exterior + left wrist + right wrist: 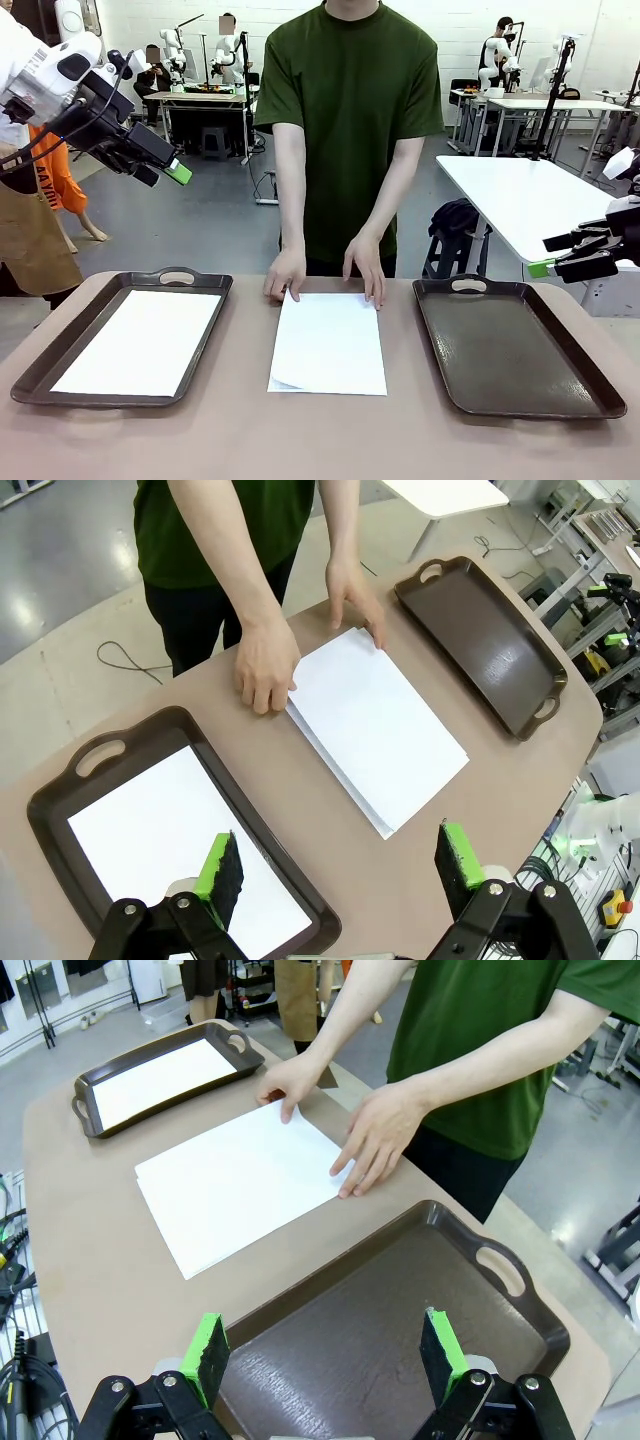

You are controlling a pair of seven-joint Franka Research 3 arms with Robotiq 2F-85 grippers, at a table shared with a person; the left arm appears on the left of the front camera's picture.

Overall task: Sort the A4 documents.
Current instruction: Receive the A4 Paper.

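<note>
A4 documents (328, 345) lie stacked mid-table, the person's hands (285, 274) on the far edge, with one sheet in the left tray (66, 340). Thin, floppy, slick paper, so I'd pinch the curling near corner. Left gripper (340, 870) and right gripper (323, 1352) both hover with fingers spread, empty.

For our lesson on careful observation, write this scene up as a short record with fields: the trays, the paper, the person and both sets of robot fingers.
left tray: dark brown, white sheet lying flat inside
right tray: dark brown, floor bare
table middle: stack of white sheets between the trays
person: one hand and other hand on the stack's far edge
left gripper: raised over the table's left side, fingers open, holding nothing
right gripper: above the right tray, fingers open, holding nothing
</note>
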